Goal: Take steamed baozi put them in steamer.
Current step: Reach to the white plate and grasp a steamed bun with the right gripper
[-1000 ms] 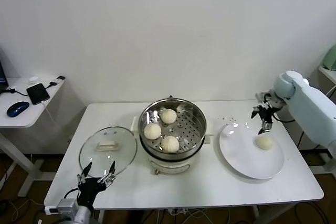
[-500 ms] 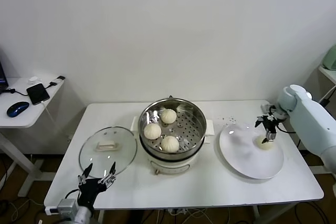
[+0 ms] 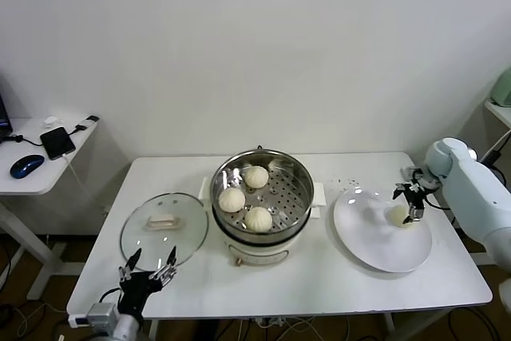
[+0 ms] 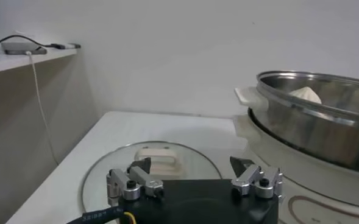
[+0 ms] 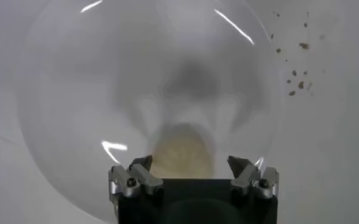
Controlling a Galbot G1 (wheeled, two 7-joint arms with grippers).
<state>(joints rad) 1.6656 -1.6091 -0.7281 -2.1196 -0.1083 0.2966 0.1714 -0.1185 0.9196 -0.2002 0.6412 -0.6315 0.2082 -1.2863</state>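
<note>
We take the steamer (image 3: 262, 196) as our landmark: a shiny steel pot with a perforated tray, sitting on a white electric base near the middle of the white table (image 3: 279, 285). Inside it we count three baozi: one toward the back of the tray (image 3: 255, 176), one on the side nearer the lid (image 3: 231, 200), and one at the front (image 3: 258, 219). The fourth baozi (image 3: 399, 215) lies on the flat white plate (image 3: 375, 241), which rests on the table to the right of the steamer, well apart from it. Our right gripper (image 3: 409, 202) is down at that plate with its jaws apart, one on either side of the bun; in the right wrist view the bun (image 5: 178, 157) sits between the two fingertips (image 5: 141, 163), and we cannot tell whether they touch it. To the left of the steamer, just beside its base, lies the round glass lid (image 3: 164, 229) with its white handle upward. Our left gripper (image 3: 148, 265) waits in front of that lid, near the table's front edge, jaws spread wide and holding nothing; its wrist view shows the lid (image 4: 167, 161) just beyond the fingertips and the steamer's rim (image 4: 313, 97) off to one side.
</note>
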